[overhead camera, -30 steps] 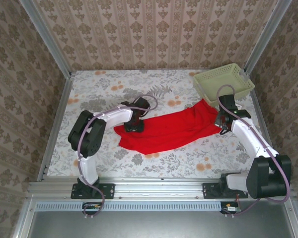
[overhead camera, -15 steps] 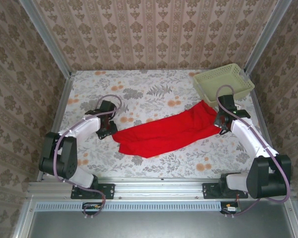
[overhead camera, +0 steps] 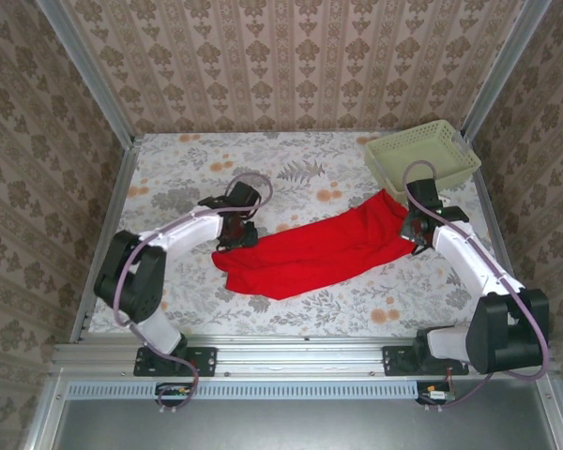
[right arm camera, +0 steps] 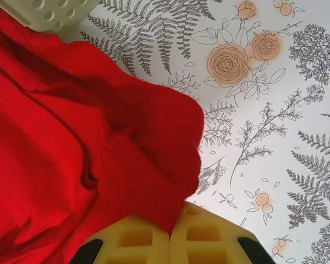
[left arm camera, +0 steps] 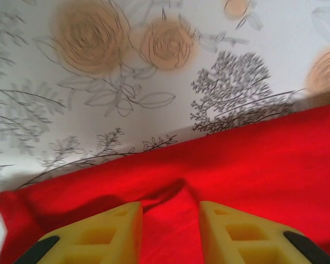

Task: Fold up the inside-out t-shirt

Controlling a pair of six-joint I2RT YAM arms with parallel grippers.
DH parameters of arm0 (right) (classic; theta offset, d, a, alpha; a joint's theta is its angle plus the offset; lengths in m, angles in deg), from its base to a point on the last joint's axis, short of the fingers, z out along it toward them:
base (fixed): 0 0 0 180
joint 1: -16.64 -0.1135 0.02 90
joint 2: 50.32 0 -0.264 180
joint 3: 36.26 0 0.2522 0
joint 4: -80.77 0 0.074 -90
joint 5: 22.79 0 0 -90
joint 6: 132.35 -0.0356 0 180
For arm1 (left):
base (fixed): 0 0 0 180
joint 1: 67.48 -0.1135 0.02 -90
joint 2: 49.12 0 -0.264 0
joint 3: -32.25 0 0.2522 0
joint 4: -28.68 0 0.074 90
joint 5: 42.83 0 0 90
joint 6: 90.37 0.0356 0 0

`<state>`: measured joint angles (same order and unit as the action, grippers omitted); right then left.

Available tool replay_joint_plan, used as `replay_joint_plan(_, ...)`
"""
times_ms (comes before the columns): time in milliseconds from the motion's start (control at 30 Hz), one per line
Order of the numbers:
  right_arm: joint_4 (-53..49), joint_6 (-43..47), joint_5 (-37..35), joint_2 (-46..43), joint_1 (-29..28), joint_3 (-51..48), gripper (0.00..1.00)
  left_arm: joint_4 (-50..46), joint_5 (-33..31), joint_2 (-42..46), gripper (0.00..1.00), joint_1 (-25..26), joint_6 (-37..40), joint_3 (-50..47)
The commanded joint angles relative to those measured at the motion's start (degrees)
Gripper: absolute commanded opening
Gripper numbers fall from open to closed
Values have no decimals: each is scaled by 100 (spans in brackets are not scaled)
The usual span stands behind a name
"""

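the inside-out t-shirt [overhead camera: 319, 246] is lying bunched mid-table. the right gripper [right arm camera: 169, 235] is pinching its right end. the left gripper [left arm camera: 169, 213] is hovering, jaws parted, over the crumpled left edge, likely risking grabbing several layers.

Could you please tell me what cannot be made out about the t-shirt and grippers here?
Bright red cloth t-shirt: sleeves and collar lost in bunched folds, top view.
Left gripper: left wrist view is blurred; whether its parted fingers touch the cloth is unclear.
Right gripper: its shut fingers hide how much cloth they pinch, right wrist view.
Pale green plastic basket: cut off by the right wrist view's top edge.
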<state>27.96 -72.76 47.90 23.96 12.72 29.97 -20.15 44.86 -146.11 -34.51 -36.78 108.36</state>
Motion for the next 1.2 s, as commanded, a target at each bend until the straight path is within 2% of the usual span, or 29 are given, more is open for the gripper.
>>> replay_joint_plan(0,-12,-122,-228,103,-30,170,0,-155,336,-516,30,-108,103,109)
replay_joint_plan(200,109,-142,-178,214,-30,204,0,-83,221,-1103,27,-628,331,300)
replay_joint_plan(433,255,-249,-35,583,-276,350,0,-238,-94,-1722,28,-1188,891,1655)
replay_joint_plan(567,256,-238,-68,720,-284,380,0,-647,-447,-1330,46,-1178,1071,1965)
replay_joint_plan(667,264,-181,-115,650,-285,328,0,-715,-658,-425,56,-978,982,1396)
replay_joint_plan(767,280,-158,-90,599,-284,261,0,-791,-719,462,59,-733,676,621)
replay_joint_plan(900,295,-160,-57,588,-284,169,0,-784,-591,1213,59,-472,144,-369)
replay_joint_plan(1000,268,-137,-60,369,-284,119,0,-372,-353,1647,58,-643,-156,-1230)
replay_joint_plan(1067,240,-124,-86,334,-284,101,0,43,-27,1857,55,-994,-261,-1714)
replay_joint_plan(1167,201,-123,-90,279,-284,91,0,439,170,2010,52,-1300,-202,-2075)
